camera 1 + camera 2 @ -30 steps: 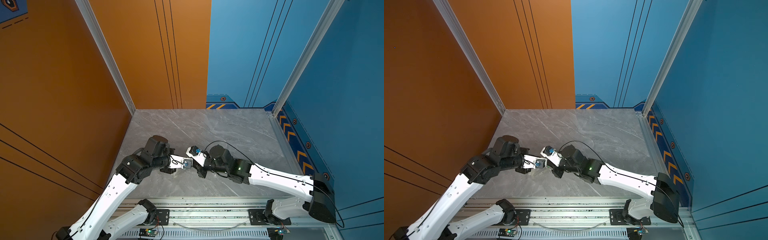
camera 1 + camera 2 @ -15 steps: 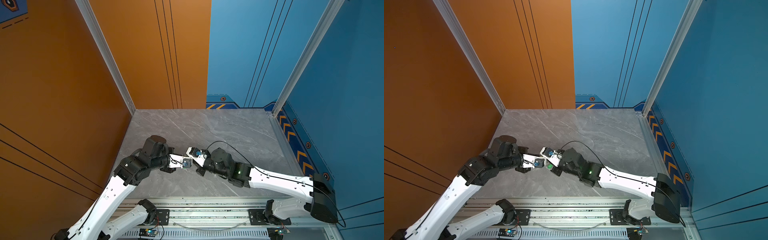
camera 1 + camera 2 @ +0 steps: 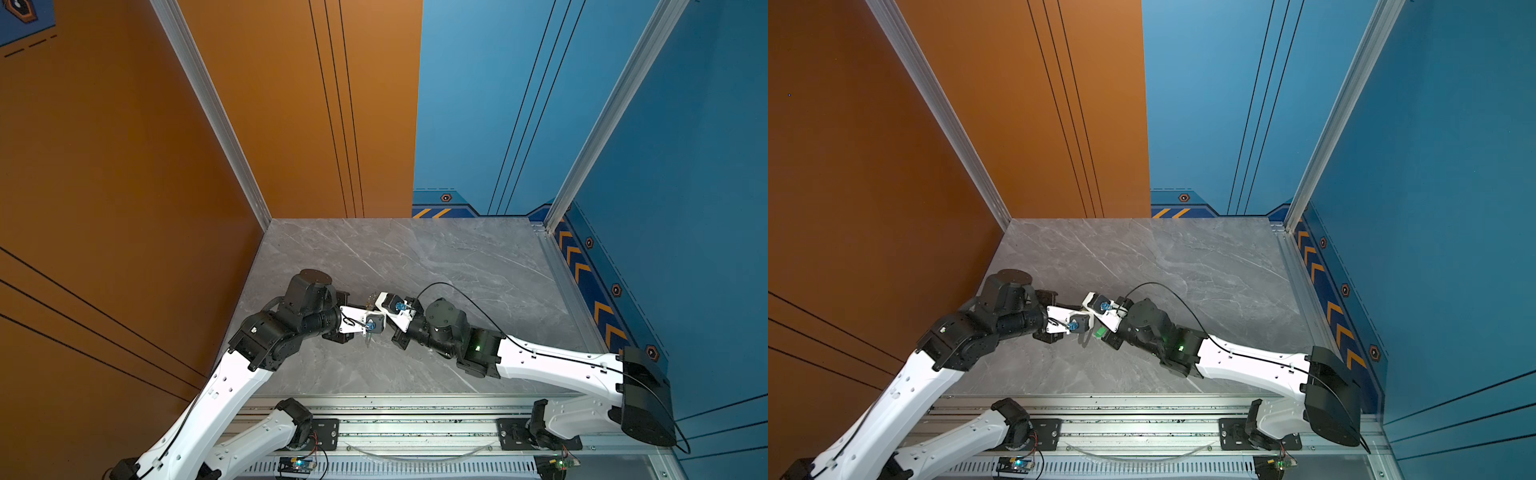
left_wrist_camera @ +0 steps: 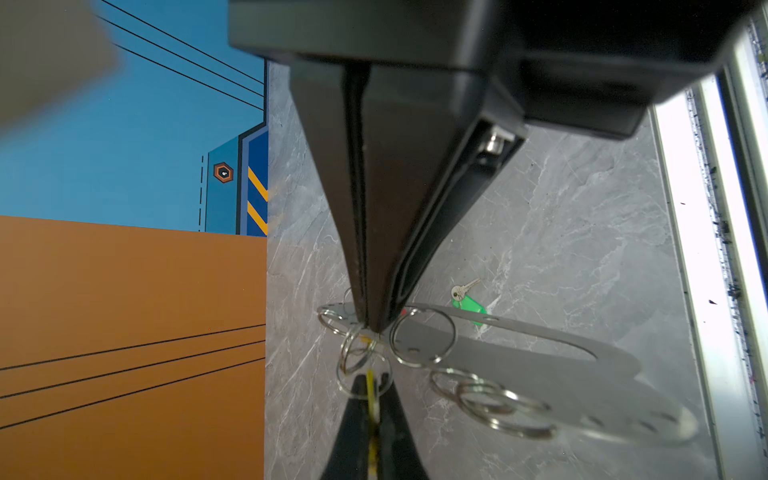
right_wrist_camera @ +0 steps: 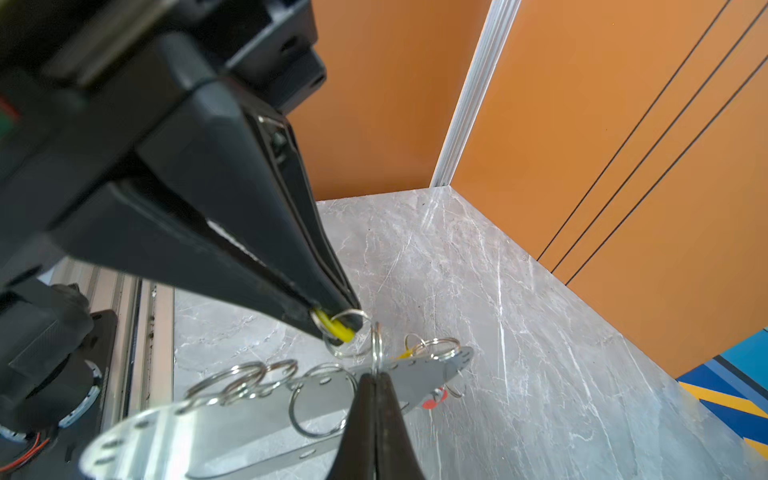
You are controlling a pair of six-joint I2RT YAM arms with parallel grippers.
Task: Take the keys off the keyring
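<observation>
**Me:** At my left gripper's [image 4: 371,326] tip is the yellow tag; both fingers are pressed together on it.

**Colleague:** And the right one?

**Me:** My right gripper [image 5: 340,324] meets it tip to tip, clamped tight on the keyring's ringed edge, just beside my left fingertips.

**Colleague:** Other keys?

**Me:** 1 green-tagged key [image 4: 468,305] lies loose on the table [image 4: 561,208], near my left gripper's tip. 1 red tag [image 5: 432,402] shows under the plate, just beside that gripper.
</observation>
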